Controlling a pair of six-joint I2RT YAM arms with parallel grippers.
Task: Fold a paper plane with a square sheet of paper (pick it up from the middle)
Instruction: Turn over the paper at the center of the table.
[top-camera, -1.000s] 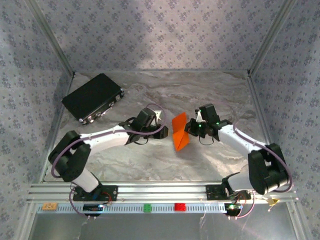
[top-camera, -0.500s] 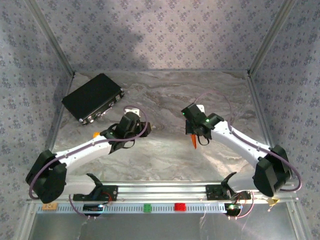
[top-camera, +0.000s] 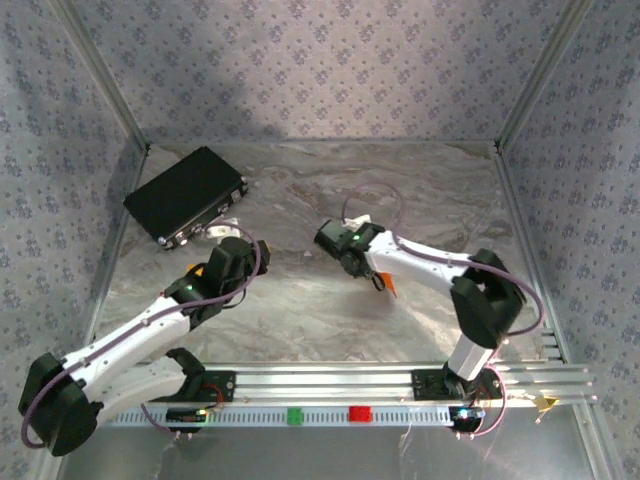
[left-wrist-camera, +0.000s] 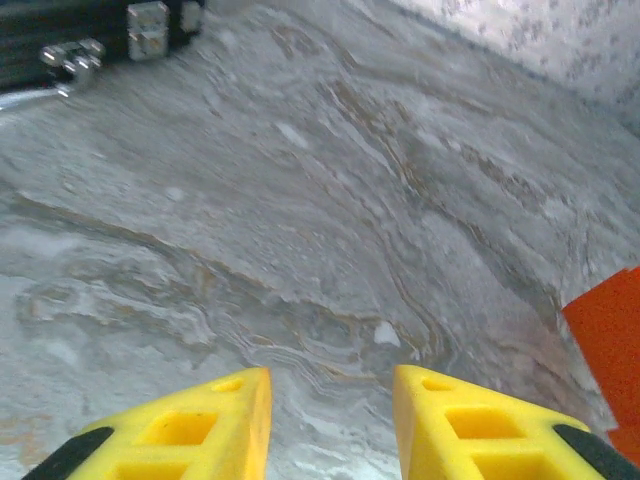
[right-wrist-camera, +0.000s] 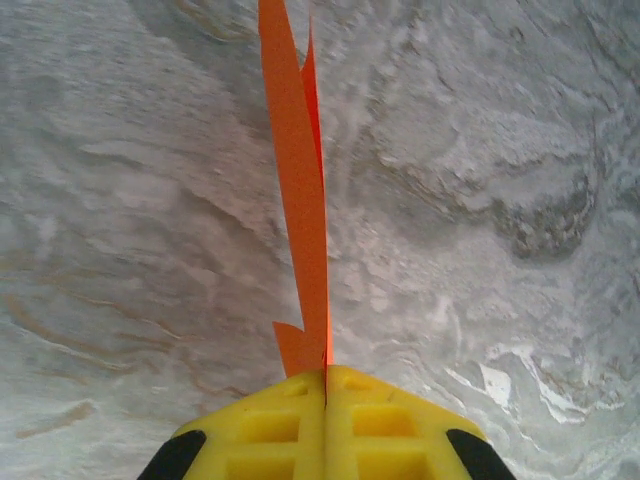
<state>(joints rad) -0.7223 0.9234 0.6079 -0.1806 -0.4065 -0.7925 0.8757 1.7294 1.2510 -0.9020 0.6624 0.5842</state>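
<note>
The orange sheet of paper (right-wrist-camera: 300, 190) is folded into narrow pointed layers and stands on edge, pinched at its near end by my right gripper (right-wrist-camera: 325, 375), which is shut on it. From above, a small sliver of the paper (top-camera: 389, 287) shows below that gripper (top-camera: 377, 279), near the table's middle. My left gripper (top-camera: 232, 248) is off to the left, apart from the paper. Its yellow fingers (left-wrist-camera: 215, 420) are open over bare table. An orange corner of the paper (left-wrist-camera: 610, 340) enters that view at the right edge.
A black rectangular case (top-camera: 185, 195) lies at the back left; its latches (left-wrist-camera: 145, 18) show at the top of the left wrist view. Patterned walls and frame posts close in the marbled table (top-camera: 300, 315). Small green (top-camera: 295, 415) and red (top-camera: 358, 413) blocks sit on the front rail.
The left gripper has pulled away from the paper, leftward and nearer. The right gripper has kept the paper in about the same place, turning it from a spread shape to a thin sliver seen from above.
</note>
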